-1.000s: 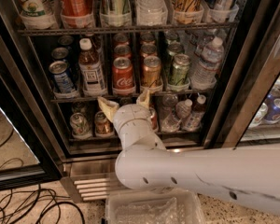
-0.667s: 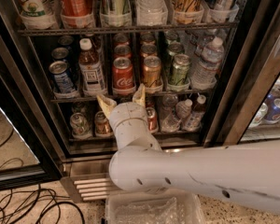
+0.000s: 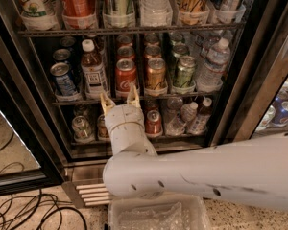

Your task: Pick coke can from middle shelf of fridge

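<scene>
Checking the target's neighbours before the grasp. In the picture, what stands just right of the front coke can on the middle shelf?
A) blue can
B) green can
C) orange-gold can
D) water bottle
C: the orange-gold can stands beside the coke can on the middle shelf; the gripper, open, is just below the coke can.

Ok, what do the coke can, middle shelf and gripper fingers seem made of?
Coke can: likely painted metal, glossy red with a bare silvery top. Middle shelf: thin dark wire, probably coated metal. Gripper, open just below the can at the shelf edge: pale yellowish fingers, matte, plastic or rubber; cannot tell which.
</scene>
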